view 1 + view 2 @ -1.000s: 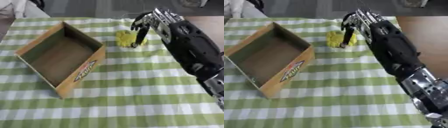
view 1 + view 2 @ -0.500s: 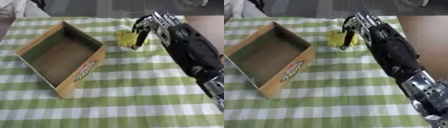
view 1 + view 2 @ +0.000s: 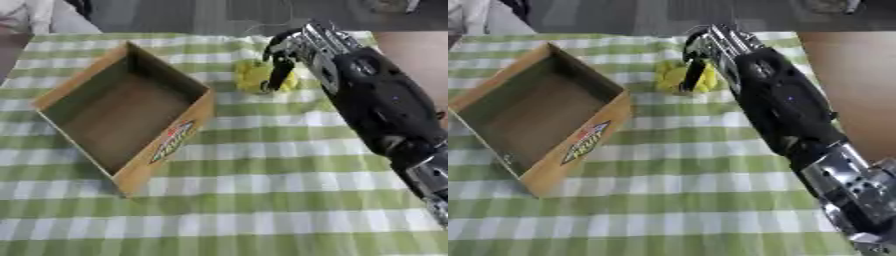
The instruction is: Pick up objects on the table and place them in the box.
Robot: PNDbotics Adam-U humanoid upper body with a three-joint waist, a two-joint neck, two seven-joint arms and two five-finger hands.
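Left eye view: our right hand [image 3: 297, 52] reaches over the yellow thing [image 3: 255, 77] just right of the box [image 3: 122, 112], fingers [image 3: 278, 75] curled down onto it, likely closing to lift; box lies open, ready; left hand unseen.

**Where everything sits on the table**

So the table [image 3: 262, 200] has a checked cloth [image 3: 289, 150] spread over it, and everything sits on that. The box [image 3: 122, 115] is on the left half, turned at an angle so one corner points toward the near edge, open side up, nothing inside as far as I can see. Off to its right and a bit farther back is a small crumpled object [image 3: 258, 77], close to the box's far right corner but not touching it. The right hand [image 3: 293, 47] comes in from the right side, arm running diagonally from the near right corner, fingers [image 3: 280, 75] pointing down onto the object's right part.
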